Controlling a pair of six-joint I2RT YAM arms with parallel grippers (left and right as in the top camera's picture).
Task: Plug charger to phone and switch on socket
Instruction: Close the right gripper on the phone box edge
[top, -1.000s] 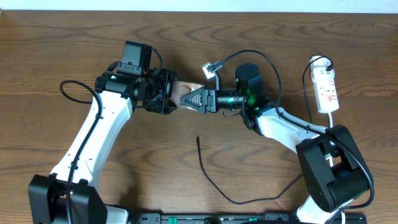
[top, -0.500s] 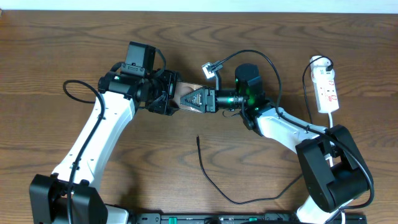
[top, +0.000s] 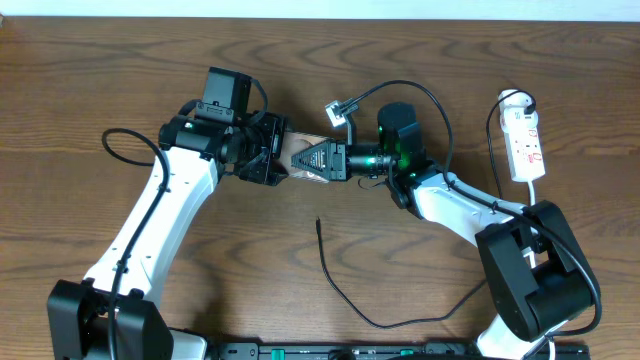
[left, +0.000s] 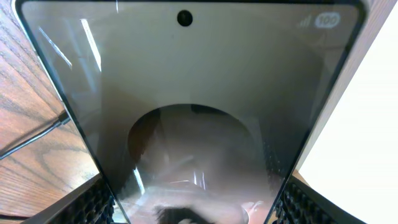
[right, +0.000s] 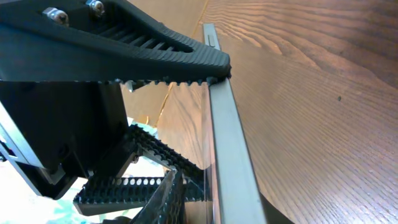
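The phone (top: 297, 147) is held by my left gripper above the table's middle. My left gripper (top: 277, 161) is shut on its left end. In the left wrist view the dark screen (left: 199, 93) with a brownish oval fills the frame, and the fingers (left: 193, 210) clamp its two sides. My right gripper (top: 310, 160) is still closing around the right end; its toothed fingers (right: 198, 127) are either side of the phone, not yet pinching it. The charger cable lies loose on the table with its plug tip (top: 318, 222) below the phone, touching nothing. The white socket (top: 526, 146) lies at the far right.
The charger cable (top: 350, 300) curves down and then right towards the right arm's base. A thick black cable loop (top: 112, 146) sticks out left of the left arm. A small silver connector (top: 338, 110) on a black lead sits behind the right gripper. A thin black cable (left: 31, 140) crosses the wood.
My left gripper has shifted a little to the right, closing in along the phone, so less of the phone shows between the grippers. The right arm and charger cable have not moved.
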